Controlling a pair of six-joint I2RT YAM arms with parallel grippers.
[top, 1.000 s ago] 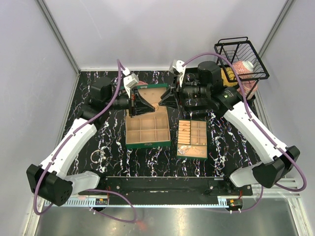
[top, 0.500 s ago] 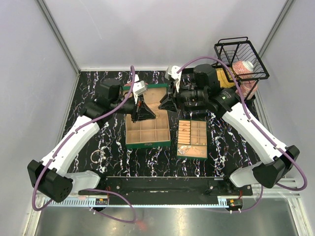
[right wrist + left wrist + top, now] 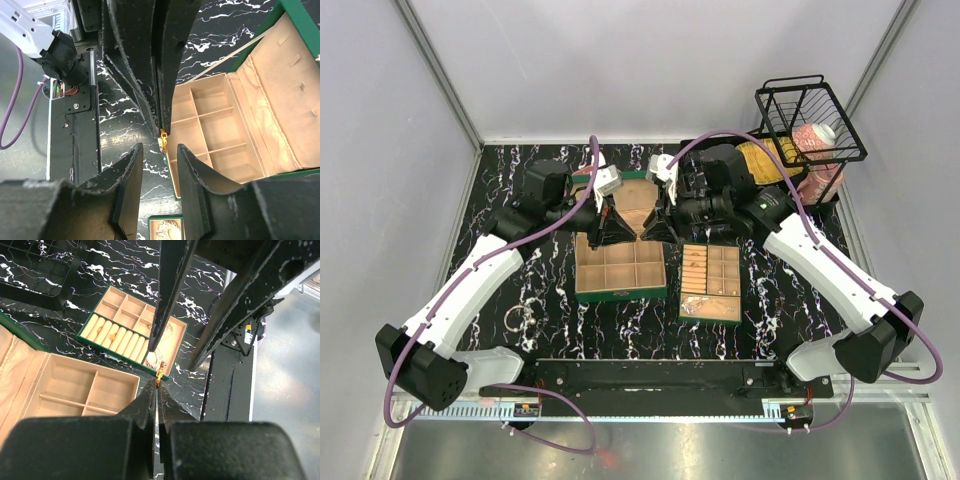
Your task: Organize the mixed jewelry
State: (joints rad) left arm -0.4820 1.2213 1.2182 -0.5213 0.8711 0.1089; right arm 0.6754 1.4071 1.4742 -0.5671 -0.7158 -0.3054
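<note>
My left gripper point(image 3: 613, 228) is shut on a small gold jewelry piece point(image 3: 159, 375) and holds it above the green box point(image 3: 620, 292). The piece sticks out of the shut fingertips point(image 3: 150, 390). My right gripper point(image 3: 655, 226) faces the left one, tip to tip. It is open, and its two fingers point(image 3: 129, 167) stand on either side of the gold piece point(image 3: 162, 139) without touching it. A thin silver bangle hoop point(image 3: 517, 320) lies on the table at the left. Silvery chains point(image 3: 705, 306) lie in the small tan tray point(image 3: 732, 262).
The green box's lid point(image 3: 280, 90) stands open behind its tan compartments point(image 3: 215, 125). The small tray point(image 3: 174, 325) sits right of the box. A black wire basket point(image 3: 810, 120) holding packets stands at the back right. The black mounting rail point(image 3: 650, 375) runs along the near edge.
Both grippers have moved down a little over the green box. The left one came down with the gold piece, and the right one came down until its open fingers flank that piece.
</note>
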